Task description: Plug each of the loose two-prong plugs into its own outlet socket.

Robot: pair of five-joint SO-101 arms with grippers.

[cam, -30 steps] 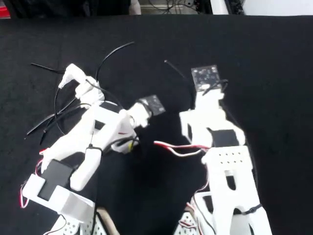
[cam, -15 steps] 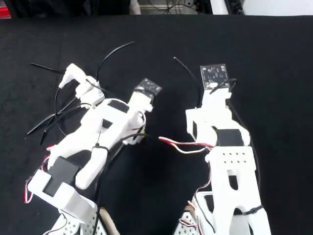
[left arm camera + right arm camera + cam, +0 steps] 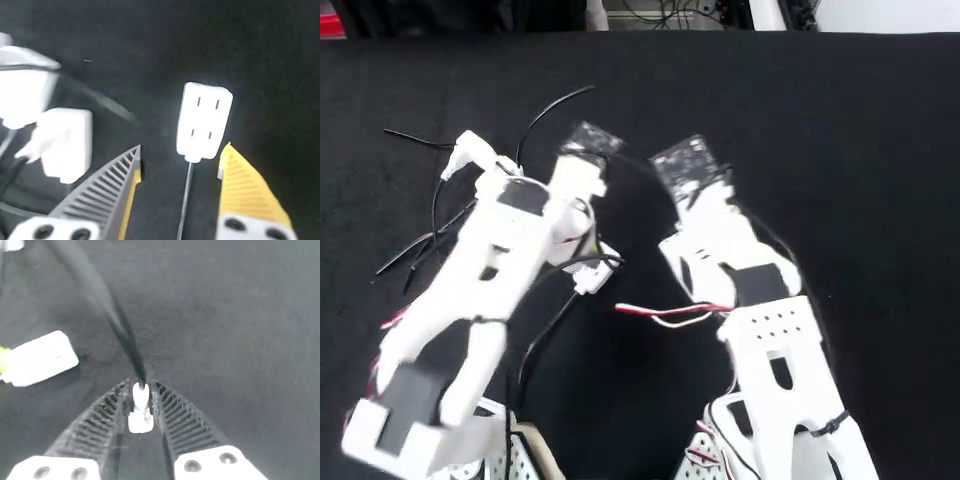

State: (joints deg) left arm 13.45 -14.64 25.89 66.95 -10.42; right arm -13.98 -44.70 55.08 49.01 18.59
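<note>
The right pincer [image 3: 140,389] was clamped on a small white plug [image 3: 140,415]. The plug's long axis ran along the fingers, and its black cord [image 3: 107,315] left from the far end. The left pincer [image 3: 182,149] stood apart. Between its tips lay a white outlet socket [image 3: 204,122], slots up, cord end toward the wrist. From above, the left arm [image 3: 510,250] leaned toward 1 o'clock and the right arm [image 3: 730,260] toward 11, over the black worktop [image 3: 860,150].

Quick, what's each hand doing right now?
Left hand: open, holding nothing.
Right hand: closed on a plug.
</note>
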